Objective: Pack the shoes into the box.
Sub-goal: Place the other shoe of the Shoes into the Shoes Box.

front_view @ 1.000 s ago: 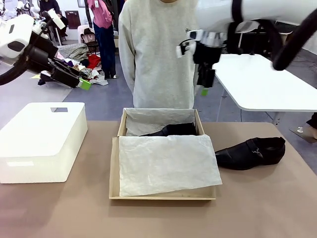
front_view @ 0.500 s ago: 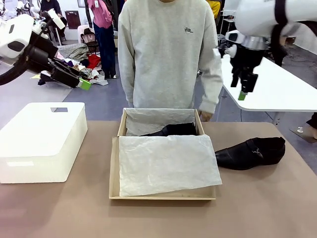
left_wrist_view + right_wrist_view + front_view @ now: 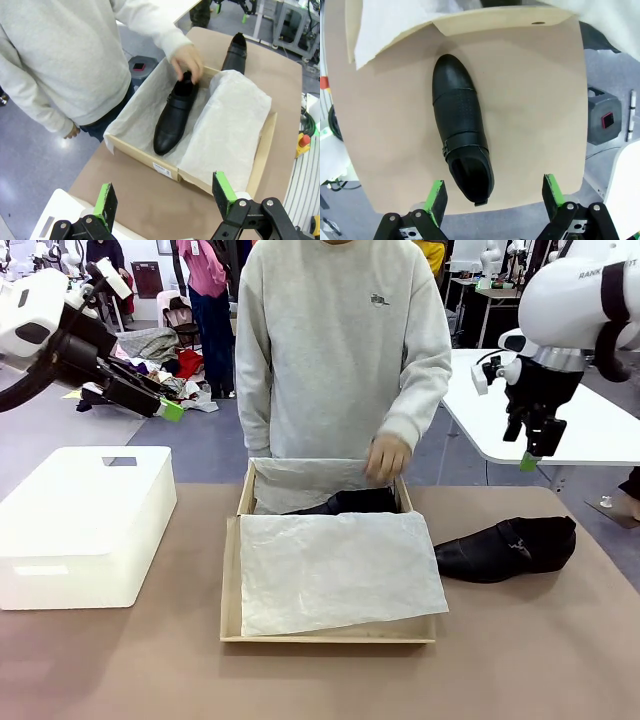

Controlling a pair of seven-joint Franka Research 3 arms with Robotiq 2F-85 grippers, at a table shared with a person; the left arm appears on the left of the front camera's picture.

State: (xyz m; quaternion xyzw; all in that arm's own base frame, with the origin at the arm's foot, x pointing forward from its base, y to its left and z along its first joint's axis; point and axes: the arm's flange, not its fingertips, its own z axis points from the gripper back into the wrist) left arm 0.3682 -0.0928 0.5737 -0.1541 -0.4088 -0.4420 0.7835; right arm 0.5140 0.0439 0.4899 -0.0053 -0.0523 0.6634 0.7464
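The brown box (image 3: 230, 585) lies open at mid-table, white tissue paper (image 3: 335, 570) folded over its near part. One black shoe (image 3: 352, 503) rests along the box's far side, and the person's hand (image 3: 387, 457) touches its heel (image 3: 186, 80). The other shoe (image 3: 505, 548) lies on the table to the right of the box. My right gripper (image 3: 530, 452) hangs open high above that shoe (image 3: 461, 130), nothing between its fingers. My left gripper (image 3: 165, 405) is raised at the far left, open and empty, looking down on the box (image 3: 155, 162) from a distance.
A bulky white plastic container (image 3: 85, 525) stands left of the box. A white table (image 3: 570, 415) stands behind on the right. The person stands at the far edge, right behind the box. Bare tabletop lies in front of the box.
My right arm has swung right and down, from above the box's far side to above the loose shoe. The person's hand has come down onto the shoe in the box. The left arm is still.
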